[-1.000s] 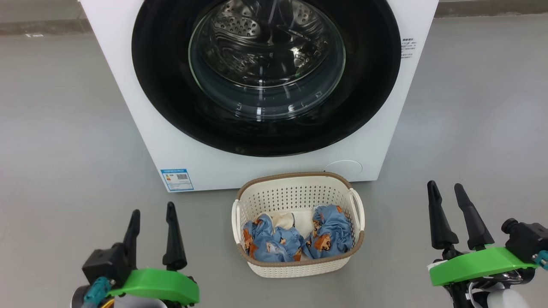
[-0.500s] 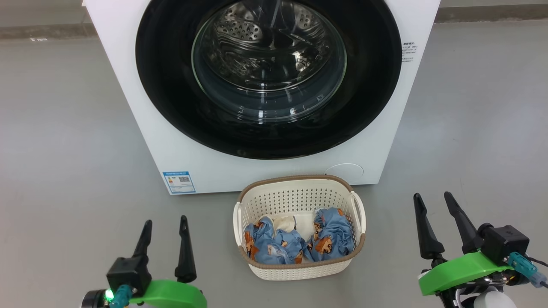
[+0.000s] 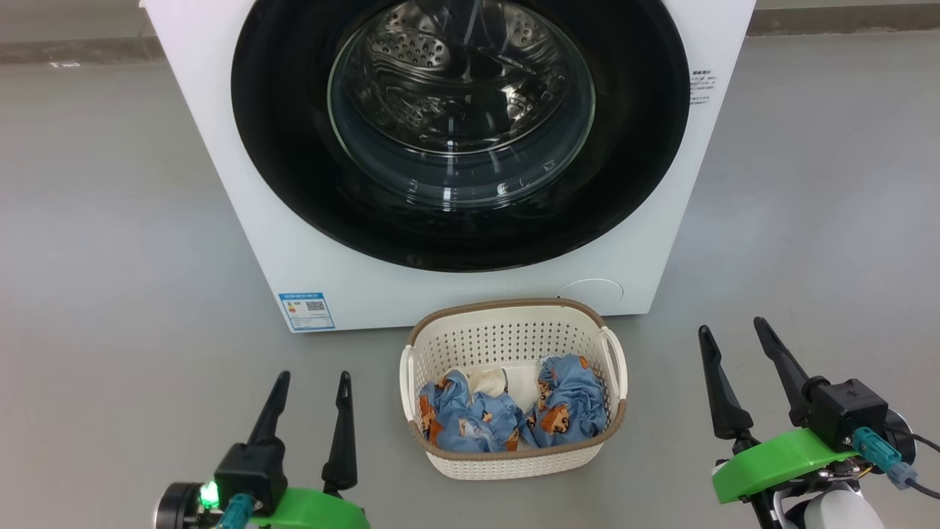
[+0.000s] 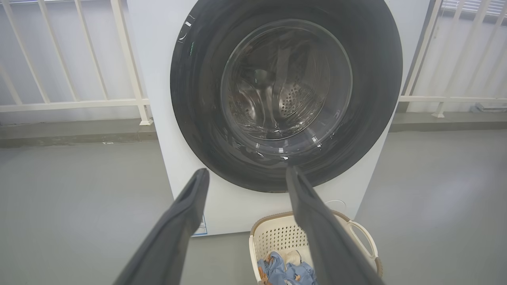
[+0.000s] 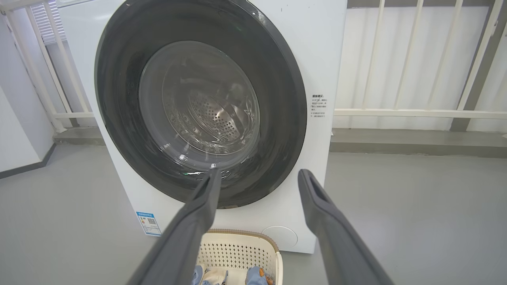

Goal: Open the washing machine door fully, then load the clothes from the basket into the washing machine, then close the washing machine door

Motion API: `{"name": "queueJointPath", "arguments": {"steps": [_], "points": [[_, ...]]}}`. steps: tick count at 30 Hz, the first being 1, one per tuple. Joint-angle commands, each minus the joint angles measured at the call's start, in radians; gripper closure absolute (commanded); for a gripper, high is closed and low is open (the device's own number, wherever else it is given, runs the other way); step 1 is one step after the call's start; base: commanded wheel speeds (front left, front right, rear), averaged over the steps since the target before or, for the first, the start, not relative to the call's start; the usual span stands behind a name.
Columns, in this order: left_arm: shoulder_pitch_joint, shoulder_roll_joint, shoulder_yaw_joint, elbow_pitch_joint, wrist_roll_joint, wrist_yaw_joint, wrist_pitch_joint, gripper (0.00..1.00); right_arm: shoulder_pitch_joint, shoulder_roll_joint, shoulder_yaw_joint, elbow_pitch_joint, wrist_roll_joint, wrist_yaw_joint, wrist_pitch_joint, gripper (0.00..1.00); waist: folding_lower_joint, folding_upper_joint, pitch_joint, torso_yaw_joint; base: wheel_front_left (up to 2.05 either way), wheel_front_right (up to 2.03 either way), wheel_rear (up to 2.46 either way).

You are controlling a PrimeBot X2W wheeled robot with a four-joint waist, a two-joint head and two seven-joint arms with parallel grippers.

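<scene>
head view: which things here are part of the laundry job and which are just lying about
For the job: washing machine, washing machine door (shut), basket, clothes in the basket.

Just there: blue label, white railing, grey floor.

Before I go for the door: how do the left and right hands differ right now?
The left hand sits lower in the head view than the right hand. The left hand's fingers lean slightly right, the right hand's lean left. Both are open, empty and flank the basket, short of the closed door.
</scene>
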Motion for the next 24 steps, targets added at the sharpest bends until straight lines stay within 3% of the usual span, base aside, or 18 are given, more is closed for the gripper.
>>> {"name": "queueJointPath", "arguments": {"steps": [1, 24], "points": [[-0.05, 0.011, 0.031, -0.02, 0.002, 0.005, -0.006, 0.0, -0.038, -0.008, 0.027, -0.024, -0.002, 0.002, -0.012, 0.0, 0.0, -0.0001, 0.0, -0.001, 0.0, 0.0, 0.0], [-0.052, 0.011, 0.029, 0.05, -0.071, -0.003, -0.006, 0.0, -0.034, -0.008, 0.015, 0.008, 0.046, 0.002, -0.012, 0.0, 0.0, -0.0001, -0.013, 0.001, 0.0, 0.0, 0.0]]}}
